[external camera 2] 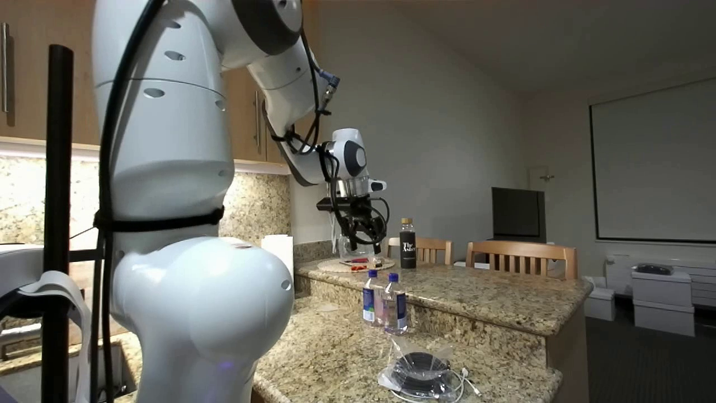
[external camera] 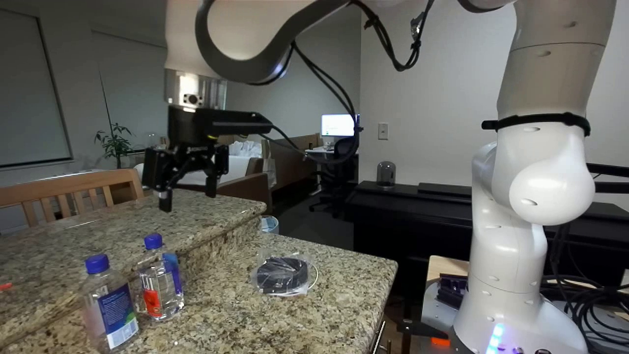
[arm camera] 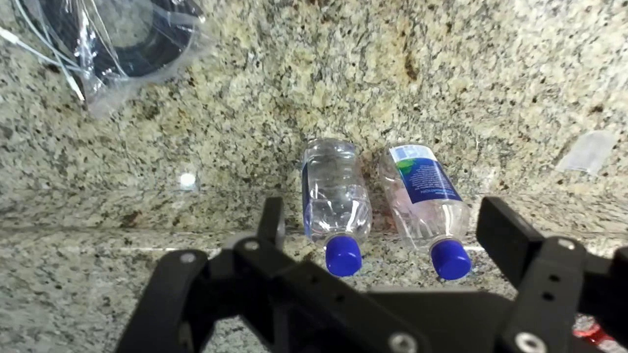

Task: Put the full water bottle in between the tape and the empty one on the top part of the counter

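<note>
Full water bottle (external camera: 159, 285) upright on the lower tier of the bench (external camera: 231, 324), between the empty bottle (external camera: 110, 309) and the tape (external camera: 281, 274); jaws released.

Nearest in an exterior view stands the empty bottle, upright and blue-capped, with a blue-and-white label. Just beside it is the full water bottle, likewise blue-capped, close to the front of the raised tier (external camera: 113, 221). Beyond them the tape lies flat in a clear plastic bag (arm camera: 110, 100), beside a white cable (arm camera: 9, 36). The gripper (external camera: 188, 194) hangs above the bench, pointing down, its jaws well parted; in the wrist view both bottles show between them. Farther back are a dark bottle (external camera 2: 408, 249) on the raised tier, a wooden chair (external camera 2: 517, 249) behind that tier and a lit screen (external camera: 338, 125).
</note>
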